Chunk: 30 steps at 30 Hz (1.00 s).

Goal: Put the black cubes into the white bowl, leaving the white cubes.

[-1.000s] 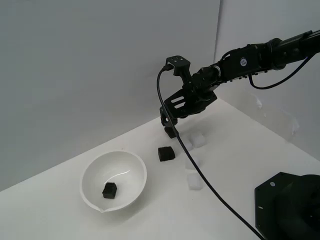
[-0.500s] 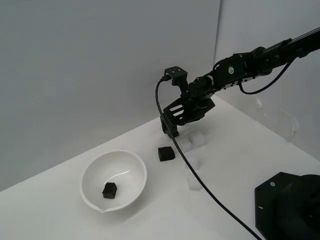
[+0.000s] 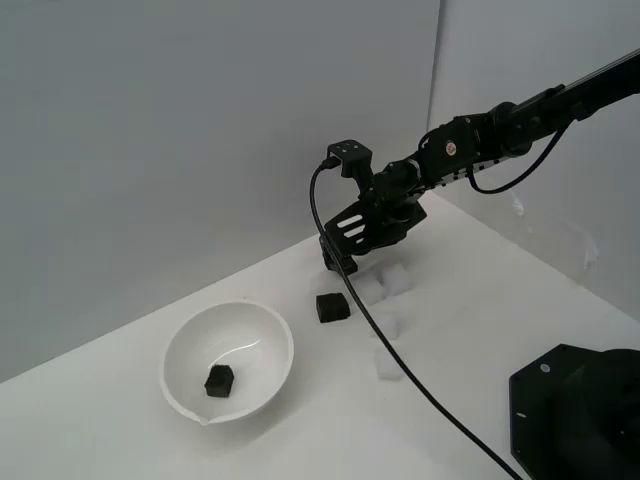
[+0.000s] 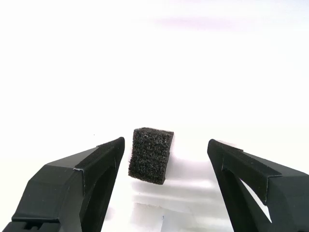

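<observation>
My gripper (image 3: 336, 262) is low at the back of the white table, near the wall. The wrist view shows it (image 4: 166, 147) open, with one black cube (image 4: 150, 155) lying on the table between the fingers and touching neither. A second black cube (image 3: 331, 307) lies just in front of the gripper in the exterior view. A third black cube (image 3: 219, 380) rests inside the white bowl (image 3: 258, 342) toward the exterior view's left. White cubes (image 3: 397, 280) (image 3: 385, 322) (image 3: 388, 365) lie scattered to the right of the gripper.
A black cable (image 3: 420, 385) runs from the wrist across the table toward the front. A black base (image 3: 575, 415) fills the lower right corner. Grey walls (image 3: 200, 150) close off the table behind and on the exterior view's right.
The arm has come down lower and the gripper has shifted slightly, staying low around the rear black cube. The cubes and the bowl have not moved.
</observation>
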Tool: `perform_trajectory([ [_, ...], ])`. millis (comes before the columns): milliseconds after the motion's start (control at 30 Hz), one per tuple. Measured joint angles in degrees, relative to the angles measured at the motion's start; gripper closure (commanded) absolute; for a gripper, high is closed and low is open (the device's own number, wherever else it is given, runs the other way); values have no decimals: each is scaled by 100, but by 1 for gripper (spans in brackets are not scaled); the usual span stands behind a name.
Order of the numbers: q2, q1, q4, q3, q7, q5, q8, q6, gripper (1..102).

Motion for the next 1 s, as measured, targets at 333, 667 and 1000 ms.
perform_trajectory([
  [333, -114, 9, -35, -123, -44, -44, 0, 0, 43],
  [667, -167, -193, -70, -176, 44, -79, 9, 0, 68],
  [1000, -18, -229, -62, -18, 422, -79, 0, 0, 100],
])
